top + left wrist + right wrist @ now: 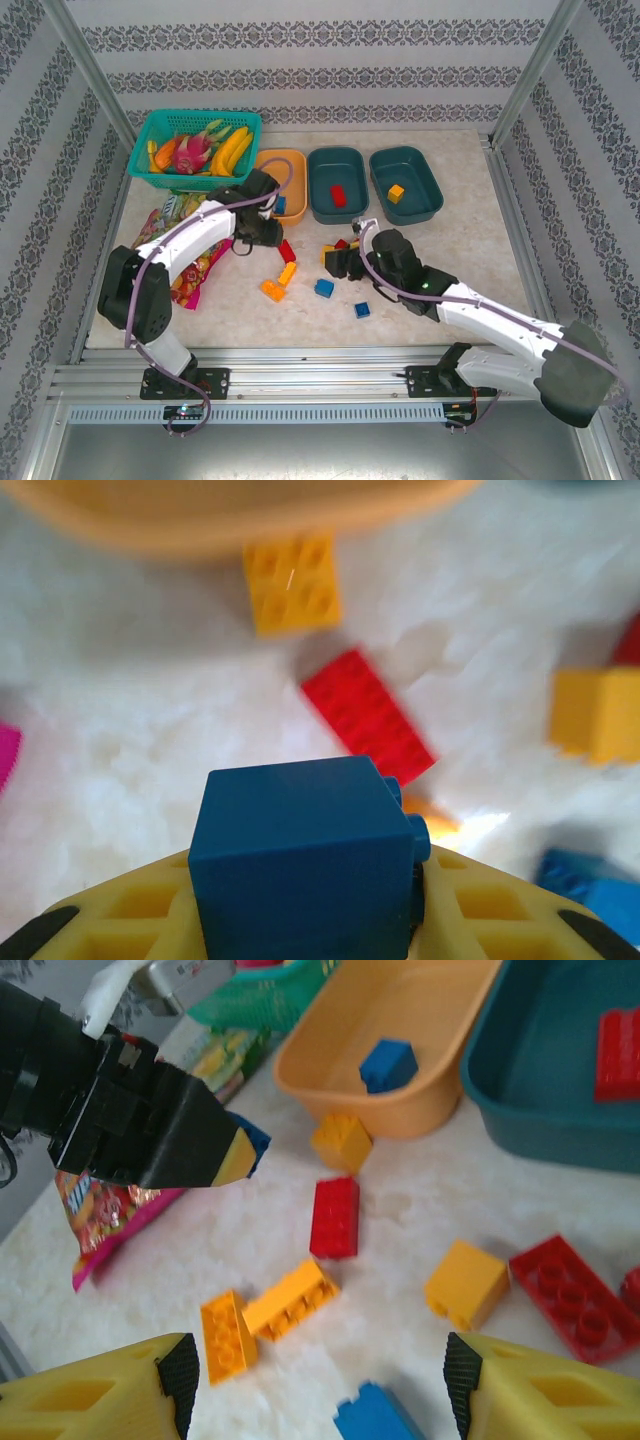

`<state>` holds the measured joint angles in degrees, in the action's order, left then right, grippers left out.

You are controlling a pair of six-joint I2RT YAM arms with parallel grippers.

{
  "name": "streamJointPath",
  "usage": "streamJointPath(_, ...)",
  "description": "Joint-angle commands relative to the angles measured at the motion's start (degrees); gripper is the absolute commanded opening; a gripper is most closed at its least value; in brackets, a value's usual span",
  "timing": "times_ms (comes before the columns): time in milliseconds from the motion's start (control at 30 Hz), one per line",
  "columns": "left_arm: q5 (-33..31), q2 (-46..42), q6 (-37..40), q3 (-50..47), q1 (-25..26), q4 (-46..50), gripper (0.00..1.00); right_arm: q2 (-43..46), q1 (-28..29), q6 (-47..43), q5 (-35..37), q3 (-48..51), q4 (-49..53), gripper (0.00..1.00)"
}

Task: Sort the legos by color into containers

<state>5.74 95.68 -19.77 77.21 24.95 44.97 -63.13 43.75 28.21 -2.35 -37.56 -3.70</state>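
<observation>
One boxy deep-blue lego [300,860] snug between the left jaws; right jaws wide apart.

Left arm [190,245] and right arm [500,322] are both wearing white link shells between black joint housings. A pale lilac cable [200,216] is trailing along each. Black base plates [180,383] are sitting at 7 and 5 o'clock in the top view. Right gripper [320,1385] fingers [90,1400] are showing yellow, ribbed, with black pads [180,1375]; left gripper [315,925] is matching.
</observation>
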Motion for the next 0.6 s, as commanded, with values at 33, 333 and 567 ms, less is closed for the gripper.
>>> streamJointPath(33,-0.6,5.3,-2.27,9.36,-2.35,3.32,0.33,-3.57,-0.03,0.3,7.51,-5.68,-0.8,0.68)
streamJointPath(333,-0.64,26.54,-2.36,35.46,-6.55,5.09,0.36,-10.84,-5.8,4.6,8.38,-14.28,-2.54,0.68)
streamJointPath(567,-4.02,40.46,-4.04,51.57,-8.6,11.84,0.37,-11.32,-8.14,5.06,6.03,-15.58,-0.89,0.68)
